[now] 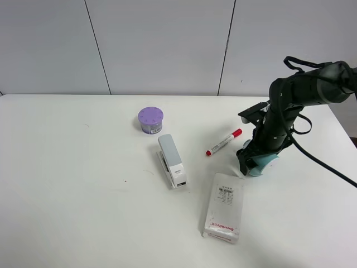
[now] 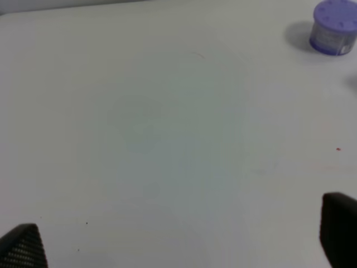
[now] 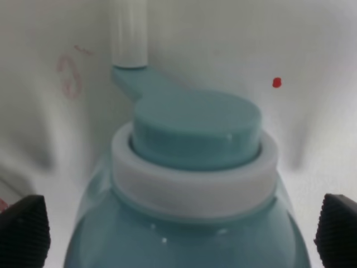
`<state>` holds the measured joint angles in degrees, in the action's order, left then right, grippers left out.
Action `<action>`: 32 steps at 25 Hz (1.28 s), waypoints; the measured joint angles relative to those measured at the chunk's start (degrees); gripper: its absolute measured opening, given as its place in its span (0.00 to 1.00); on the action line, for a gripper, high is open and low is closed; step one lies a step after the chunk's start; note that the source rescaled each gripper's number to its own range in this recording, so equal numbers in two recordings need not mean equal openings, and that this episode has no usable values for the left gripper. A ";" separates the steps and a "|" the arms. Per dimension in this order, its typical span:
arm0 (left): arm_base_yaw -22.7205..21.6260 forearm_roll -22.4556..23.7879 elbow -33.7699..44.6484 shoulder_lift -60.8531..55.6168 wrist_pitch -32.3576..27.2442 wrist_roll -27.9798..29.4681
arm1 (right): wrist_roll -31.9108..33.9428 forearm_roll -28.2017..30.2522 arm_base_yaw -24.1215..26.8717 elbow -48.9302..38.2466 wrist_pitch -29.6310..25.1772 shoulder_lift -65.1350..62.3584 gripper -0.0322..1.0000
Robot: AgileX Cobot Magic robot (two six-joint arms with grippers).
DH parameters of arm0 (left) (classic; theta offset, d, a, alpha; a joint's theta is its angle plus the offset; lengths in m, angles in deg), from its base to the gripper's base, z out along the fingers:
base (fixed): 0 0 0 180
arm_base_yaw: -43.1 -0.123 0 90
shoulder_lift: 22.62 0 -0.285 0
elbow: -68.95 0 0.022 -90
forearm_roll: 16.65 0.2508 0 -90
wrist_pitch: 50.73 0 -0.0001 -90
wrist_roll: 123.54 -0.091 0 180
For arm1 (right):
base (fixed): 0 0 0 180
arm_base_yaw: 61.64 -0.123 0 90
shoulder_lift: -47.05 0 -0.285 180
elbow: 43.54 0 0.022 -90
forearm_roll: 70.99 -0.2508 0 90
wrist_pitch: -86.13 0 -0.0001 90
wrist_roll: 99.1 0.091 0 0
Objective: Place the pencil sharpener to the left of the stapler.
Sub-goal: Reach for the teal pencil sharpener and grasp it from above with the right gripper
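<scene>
The teal pencil sharpener fills the right wrist view, with its white ring and teal crank cap on top. My right gripper is open around it, one black fingertip on each side and a small gap to the body. From the high camera the right gripper stands over the sharpener at the table's right. The grey-blue and white stapler lies near the middle, well left of the sharpener. My left gripper is open over bare table; its arm is out of the high view.
A purple round tin stands behind the stapler and also shows as the tin in the left wrist view. A red marker lies between stapler and sharpener. A white box with red print lies in front.
</scene>
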<state>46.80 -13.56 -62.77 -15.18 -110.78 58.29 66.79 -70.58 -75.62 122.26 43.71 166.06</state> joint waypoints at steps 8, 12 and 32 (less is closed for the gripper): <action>0.00 0.00 0.00 0.00 0.00 0.00 | -0.35 -0.41 0.00 0.00 0.51 0.00 0.84; 0.00 0.00 0.00 0.00 0.00 0.00 | -0.40 -0.41 0.00 0.00 0.51 0.00 0.84; 0.00 0.00 0.00 0.00 0.00 0.00 | -0.40 -0.41 0.00 0.00 0.46 0.93 0.44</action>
<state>46.80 -13.56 -62.77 -15.18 -110.78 58.29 66.38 -70.99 -75.62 122.26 44.16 166.99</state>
